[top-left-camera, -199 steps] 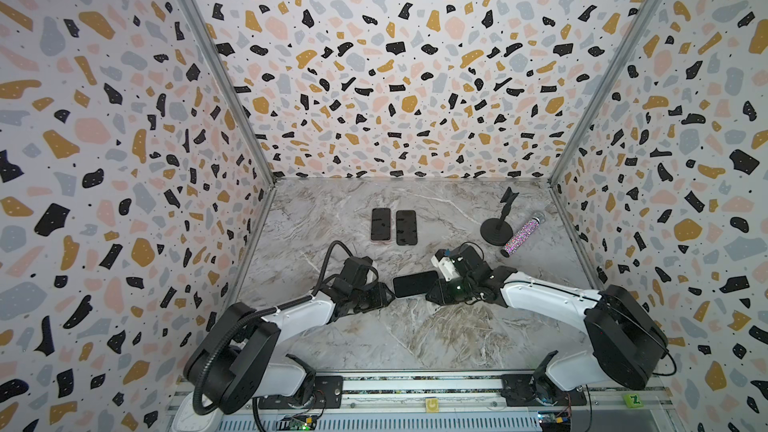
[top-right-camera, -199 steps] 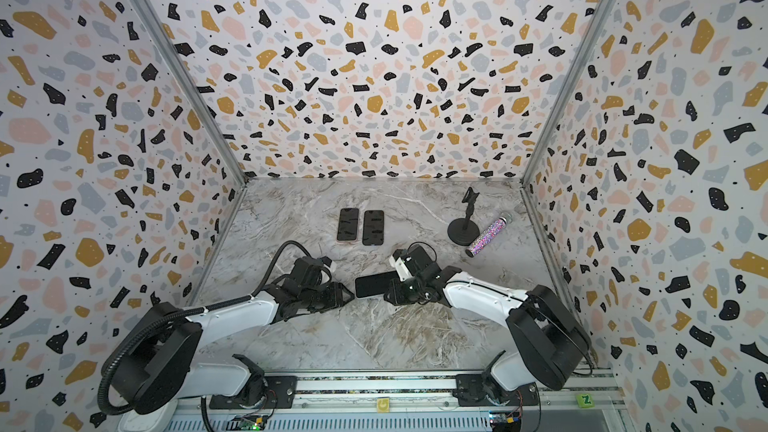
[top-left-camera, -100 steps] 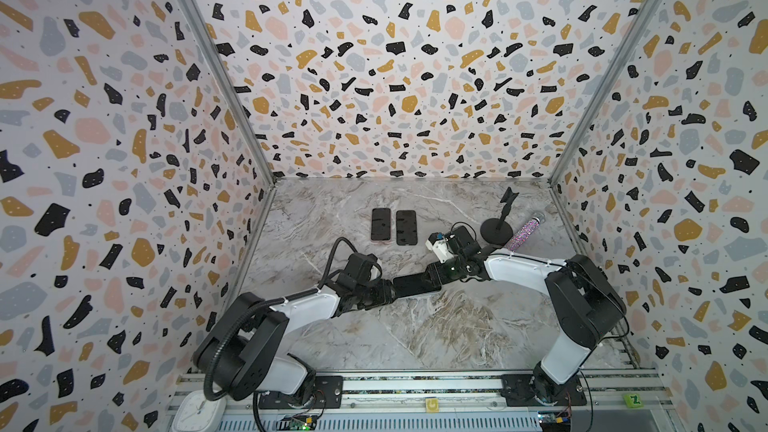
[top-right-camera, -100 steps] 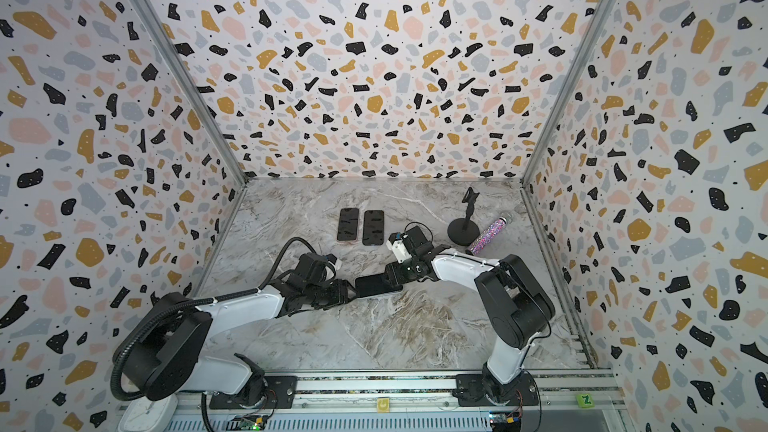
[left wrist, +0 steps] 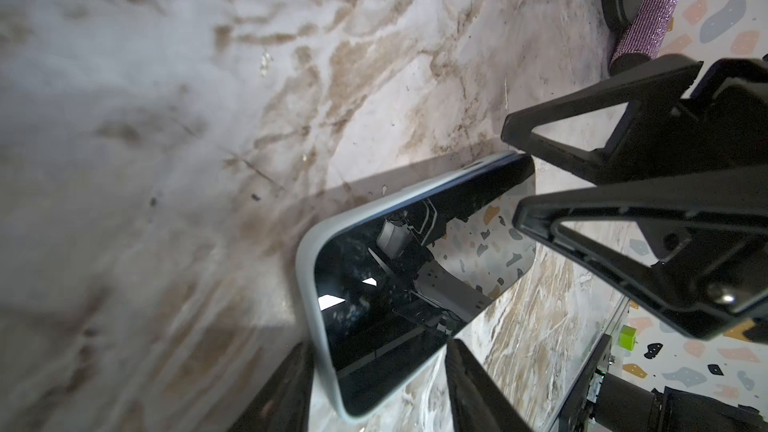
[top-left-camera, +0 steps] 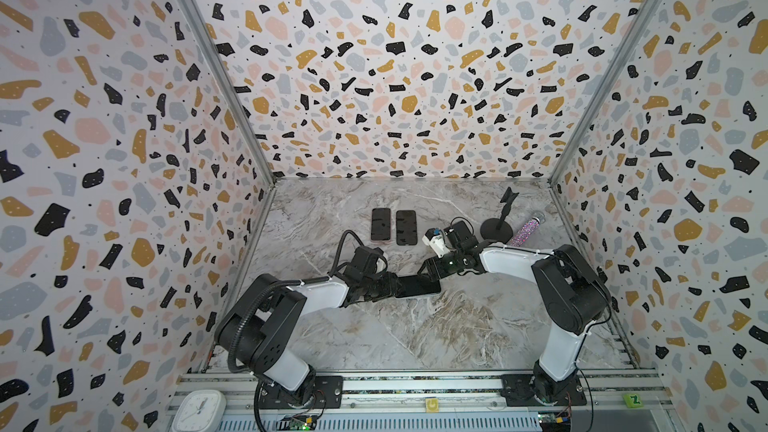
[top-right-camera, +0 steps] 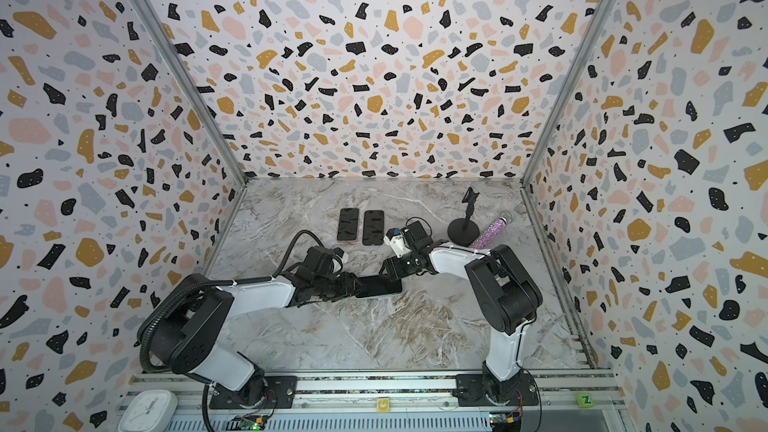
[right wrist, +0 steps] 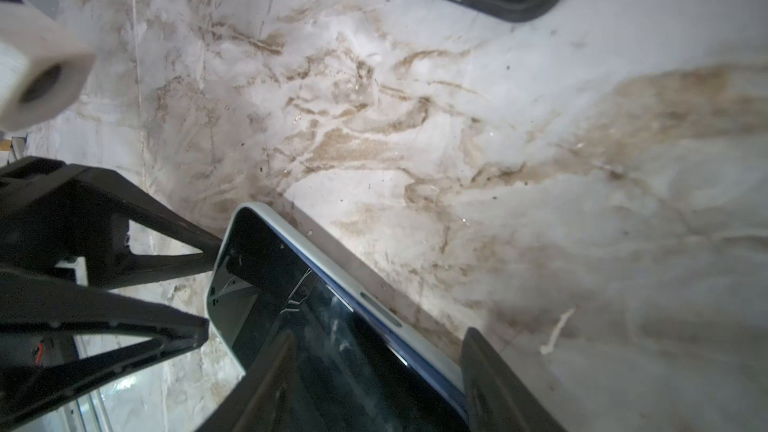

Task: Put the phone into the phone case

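the phone lies flat, screen up, on the marble table, well apart from the black round-based stand, nearer the camera and to its left in both top views. a pale phone case rims it; whether it is fully seated i cannot tell. the left gripper is at the phone's end farther from the stand, jaws part open. the right gripper sits at the end nearer the stand, jaws spread, gripping nothing, 1 fingertip at the phone's corner. 2 handsets lie side by side left of the stand; a glittery microphone lies just beside its base.
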Action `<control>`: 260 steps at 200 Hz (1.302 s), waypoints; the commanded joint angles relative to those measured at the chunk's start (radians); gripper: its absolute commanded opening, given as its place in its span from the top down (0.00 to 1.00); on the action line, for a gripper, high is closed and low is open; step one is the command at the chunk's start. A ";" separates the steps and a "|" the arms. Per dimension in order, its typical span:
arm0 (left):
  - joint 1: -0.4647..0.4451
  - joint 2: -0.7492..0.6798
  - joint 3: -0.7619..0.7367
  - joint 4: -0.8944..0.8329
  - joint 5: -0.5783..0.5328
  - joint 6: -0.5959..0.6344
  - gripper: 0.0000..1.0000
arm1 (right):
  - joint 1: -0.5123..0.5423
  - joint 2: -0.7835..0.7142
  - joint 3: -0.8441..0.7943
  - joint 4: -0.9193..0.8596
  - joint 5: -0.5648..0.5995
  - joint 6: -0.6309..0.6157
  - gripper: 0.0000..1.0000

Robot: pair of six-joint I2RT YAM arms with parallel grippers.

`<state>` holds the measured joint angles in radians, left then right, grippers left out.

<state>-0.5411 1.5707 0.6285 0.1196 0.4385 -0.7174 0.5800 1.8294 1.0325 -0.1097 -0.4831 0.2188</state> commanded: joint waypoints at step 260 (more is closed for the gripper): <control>-0.072 -0.171 -0.136 -0.120 -0.013 0.095 0.54 | 0.233 -0.625 -0.449 -0.114 0.231 0.405 0.69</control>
<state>-0.6106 1.3796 0.4808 0.0208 0.4294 -0.6548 0.8055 1.2041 0.5404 -0.2314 -0.3004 0.6888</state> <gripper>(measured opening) 0.467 0.312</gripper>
